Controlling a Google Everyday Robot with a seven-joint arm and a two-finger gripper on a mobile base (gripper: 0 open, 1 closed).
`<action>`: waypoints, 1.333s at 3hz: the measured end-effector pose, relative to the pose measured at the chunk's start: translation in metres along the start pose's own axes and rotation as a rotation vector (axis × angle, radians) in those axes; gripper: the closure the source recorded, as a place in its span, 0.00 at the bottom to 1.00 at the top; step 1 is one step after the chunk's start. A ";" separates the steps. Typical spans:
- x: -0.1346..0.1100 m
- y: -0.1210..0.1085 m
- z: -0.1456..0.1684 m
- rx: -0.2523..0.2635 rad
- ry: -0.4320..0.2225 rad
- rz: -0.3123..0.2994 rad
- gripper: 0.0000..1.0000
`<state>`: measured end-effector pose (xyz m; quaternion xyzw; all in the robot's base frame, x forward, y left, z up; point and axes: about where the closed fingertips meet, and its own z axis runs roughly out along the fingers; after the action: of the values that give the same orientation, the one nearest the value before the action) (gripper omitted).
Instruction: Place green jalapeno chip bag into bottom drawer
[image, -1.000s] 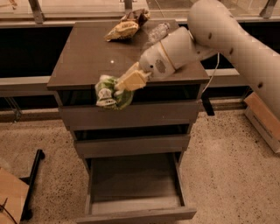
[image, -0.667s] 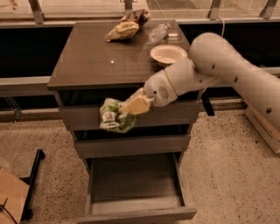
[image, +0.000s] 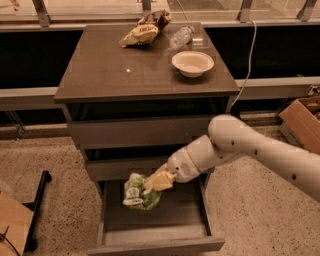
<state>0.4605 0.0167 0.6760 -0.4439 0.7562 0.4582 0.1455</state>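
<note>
On the brown tabletop (image: 110, 75), a yellow chip bag (image: 140, 34) touches a dark bag (image: 159, 17) at the back. A clear bottle (image: 181, 36) lies near them, with a white bowl (image: 192, 63) in front of it. A cardboard box (image: 302, 120) stands on the floor at far right. The gripper (image: 152, 184) hangs well below the tabletop.

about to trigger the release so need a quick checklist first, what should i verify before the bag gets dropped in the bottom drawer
1. The bottom drawer is pulled open: ok.
2. The green jalapeno chip bag is gripped by the end effector: ok.
3. The bag hangs inside the drawer's walls, over its floor: ok.
4. The bag is low enough to touch the floor: cannot tell.
5. The arm is clear of the middle drawer front just above it: cannot tell.
</note>
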 end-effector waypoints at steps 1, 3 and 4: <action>0.063 -0.051 0.039 0.005 -0.016 0.081 1.00; 0.071 -0.068 0.037 0.057 -0.030 0.112 1.00; 0.092 -0.109 0.032 0.112 -0.049 0.141 1.00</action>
<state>0.4904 -0.0272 0.5394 -0.3692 0.8062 0.4351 0.1559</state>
